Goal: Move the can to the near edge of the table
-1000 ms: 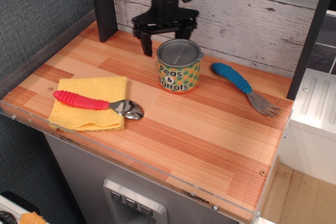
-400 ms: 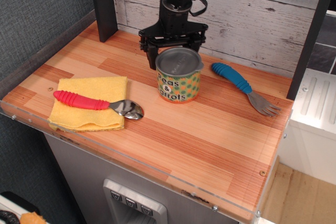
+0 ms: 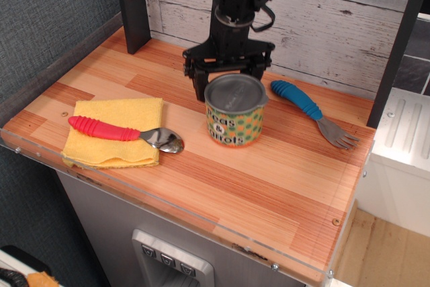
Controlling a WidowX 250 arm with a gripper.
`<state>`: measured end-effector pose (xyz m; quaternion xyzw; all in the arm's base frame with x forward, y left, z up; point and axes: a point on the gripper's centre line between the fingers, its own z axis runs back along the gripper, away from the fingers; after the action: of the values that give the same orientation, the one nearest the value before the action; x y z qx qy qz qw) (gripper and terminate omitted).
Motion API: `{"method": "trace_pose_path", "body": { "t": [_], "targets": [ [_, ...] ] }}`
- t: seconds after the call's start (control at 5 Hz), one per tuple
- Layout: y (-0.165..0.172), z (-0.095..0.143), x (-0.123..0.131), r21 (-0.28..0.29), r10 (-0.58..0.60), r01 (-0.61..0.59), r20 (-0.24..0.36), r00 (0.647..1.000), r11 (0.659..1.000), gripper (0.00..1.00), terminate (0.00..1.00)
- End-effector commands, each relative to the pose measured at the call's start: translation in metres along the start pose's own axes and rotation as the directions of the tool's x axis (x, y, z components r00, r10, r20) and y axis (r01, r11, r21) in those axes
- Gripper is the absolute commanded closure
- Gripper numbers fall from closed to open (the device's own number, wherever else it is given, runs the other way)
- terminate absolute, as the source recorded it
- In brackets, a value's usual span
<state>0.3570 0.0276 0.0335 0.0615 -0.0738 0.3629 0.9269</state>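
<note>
Directly in front of my gripper (image 3: 229, 83), on its near side, stands the "Peas & Carrots" can (image 3: 234, 110), upright on the wood-plank table (image 3: 222, 173). My fingers (image 3: 199, 85) are spread wide and grasp nothing; they sit behind the can's grey lid, at its far rim, though contact cannot be confirmed from this angle. The near edge lies straight beyond the can from me, well apart from it. Off to one side of my gripper rests a blue-handled fork (image 3: 312, 112); to the other, a red-handled spoon (image 3: 126, 134) on a yellow cloth (image 3: 114, 132). Pushing toward the front looks like the move.
</note>
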Motion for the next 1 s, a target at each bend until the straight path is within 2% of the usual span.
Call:
{"method": "trace_pose_path", "body": {
  "t": [0.0,0.4,0.8],
  "targets": [
    [-0.007,0.023,-0.027,-0.042,-0.036,0.037,0.026,0.999,0.998,0.0,0.0],
    [-0.011,0.025,-0.067,-0.042,-0.079,0.08,0.02,0.997,0.996,0.0,0.0],
    [-0.013,0.031,-0.096,-0.043,-0.103,0.104,0.017,0.994,0.994,0.0,0.0]
  ]
}}
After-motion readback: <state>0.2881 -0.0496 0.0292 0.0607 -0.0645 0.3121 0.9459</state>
